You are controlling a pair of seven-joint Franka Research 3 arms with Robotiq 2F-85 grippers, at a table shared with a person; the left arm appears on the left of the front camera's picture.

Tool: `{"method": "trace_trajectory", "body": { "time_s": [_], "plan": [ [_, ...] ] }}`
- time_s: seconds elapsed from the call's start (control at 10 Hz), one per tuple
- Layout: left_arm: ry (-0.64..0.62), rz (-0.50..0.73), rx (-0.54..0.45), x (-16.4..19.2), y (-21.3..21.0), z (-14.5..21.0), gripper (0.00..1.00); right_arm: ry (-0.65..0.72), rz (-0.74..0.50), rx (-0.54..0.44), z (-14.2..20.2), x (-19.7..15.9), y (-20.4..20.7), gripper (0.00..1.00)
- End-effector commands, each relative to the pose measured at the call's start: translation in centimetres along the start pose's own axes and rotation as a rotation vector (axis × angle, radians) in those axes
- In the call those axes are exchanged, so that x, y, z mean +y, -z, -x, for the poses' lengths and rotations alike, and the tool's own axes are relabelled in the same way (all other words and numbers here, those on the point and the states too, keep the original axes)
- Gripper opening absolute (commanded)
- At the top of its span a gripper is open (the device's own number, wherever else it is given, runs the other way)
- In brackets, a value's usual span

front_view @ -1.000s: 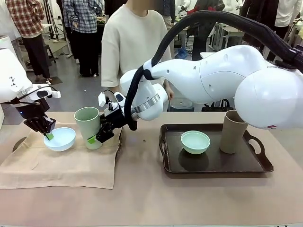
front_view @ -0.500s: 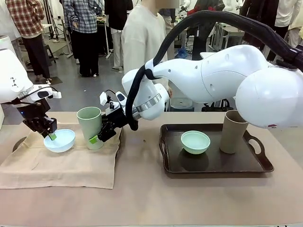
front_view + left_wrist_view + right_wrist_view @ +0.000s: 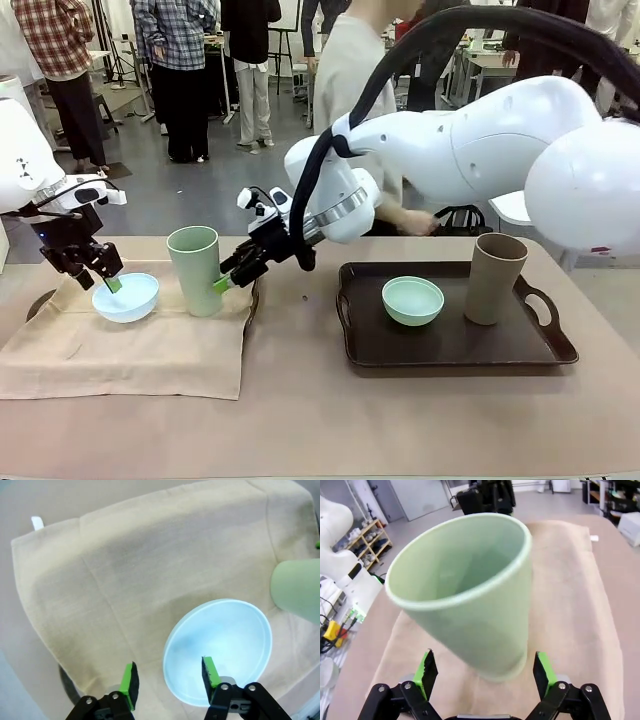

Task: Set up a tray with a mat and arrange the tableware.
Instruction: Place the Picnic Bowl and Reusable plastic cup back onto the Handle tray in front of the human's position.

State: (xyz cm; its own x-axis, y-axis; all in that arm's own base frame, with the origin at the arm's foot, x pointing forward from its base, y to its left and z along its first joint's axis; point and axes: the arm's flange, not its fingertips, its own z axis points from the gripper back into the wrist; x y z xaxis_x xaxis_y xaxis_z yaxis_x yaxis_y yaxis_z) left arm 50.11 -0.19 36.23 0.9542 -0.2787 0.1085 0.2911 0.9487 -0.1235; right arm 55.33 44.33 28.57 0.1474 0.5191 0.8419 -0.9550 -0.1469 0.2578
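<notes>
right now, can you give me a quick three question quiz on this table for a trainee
1. True or false: the tan cup stands upright on the tray, beside the mint bowl.
2. The pale blue bowl rests on: A) the beige mat; B) the tray; C) bare table.
3. Which gripper has the base of the light green cup between its open fingers?

Key: 1 true. 2 A. 3 the right gripper.
</notes>
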Motion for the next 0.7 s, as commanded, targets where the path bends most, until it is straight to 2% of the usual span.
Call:
{"method": "trace_trajectory", "body": {
  "time_s": [0.0,0.2,0.3,0.6],
  "plan": [
    [0.041,0.010,-0.016,0.1,-0.7,0.6,0.75,0.063,0.016,0.029,0.5,1.7,-2.2,1.00],
    [0.058,-0.002,0.010,-0.2,-1.8,1.2,0.75,0.129,0.063,0.064,-0.4,3.7,-3.9,1.00],
    [0.076,-0.025,0.021,-0.7,-2.6,1.6,0.75,0.174,0.088,0.117,-1.7,5.5,-5.1,1.00],
    [0.186,-0.070,0.084,-4.1,-6.7,2.7,0.75,0.450,0.207,0.348,-6.3,12.1,-9.8,1.00]
  ]
}}
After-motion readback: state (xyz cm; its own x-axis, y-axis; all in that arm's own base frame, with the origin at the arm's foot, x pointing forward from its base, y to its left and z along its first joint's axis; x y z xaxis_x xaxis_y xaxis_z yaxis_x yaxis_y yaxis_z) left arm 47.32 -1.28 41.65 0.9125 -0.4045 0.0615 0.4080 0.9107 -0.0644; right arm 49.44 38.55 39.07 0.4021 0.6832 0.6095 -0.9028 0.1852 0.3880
